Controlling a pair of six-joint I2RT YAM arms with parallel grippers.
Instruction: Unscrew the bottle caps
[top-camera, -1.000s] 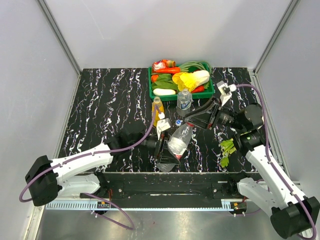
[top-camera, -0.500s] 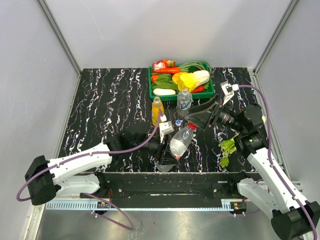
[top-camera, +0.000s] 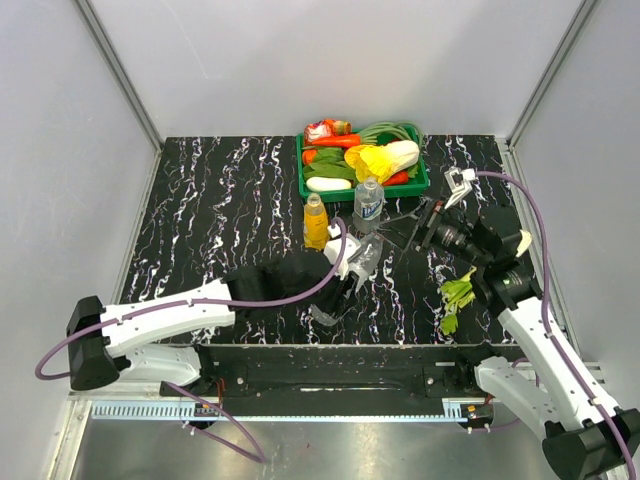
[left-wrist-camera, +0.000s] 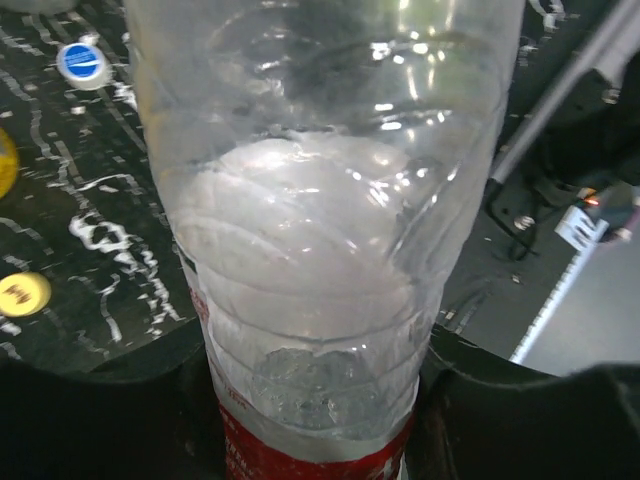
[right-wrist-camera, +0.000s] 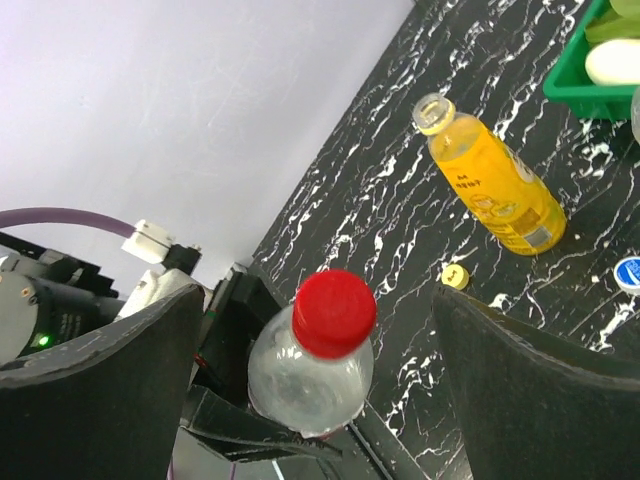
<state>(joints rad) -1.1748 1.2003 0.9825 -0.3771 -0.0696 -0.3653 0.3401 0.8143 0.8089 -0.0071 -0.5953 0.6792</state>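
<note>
Worktop (top-camera: 220, 200): we see black, streaked with white marble-like veins
Tray (top-camera: 301, 165): green all round
Clear bottle (left-wrist-camera: 320, 250): colourless, with what we read as a red label band low down
Red cap (right-wrist-camera: 335, 312): plain bright red
Yellow cap (right-wrist-camera: 455, 274): yellow, with a small dark mark
Blue cap (left-wrist-camera: 82, 62): blue with a white rim
Juice bottle (right-wrist-camera: 495, 185): orange-yellow, and we make out a yellow label
Water bottle (top-camera: 368, 200): clear, pale label with blue
Cable (right-wrist-camera: 60, 214): purple
Walls (top-camera: 330, 60): pale grey
</note>
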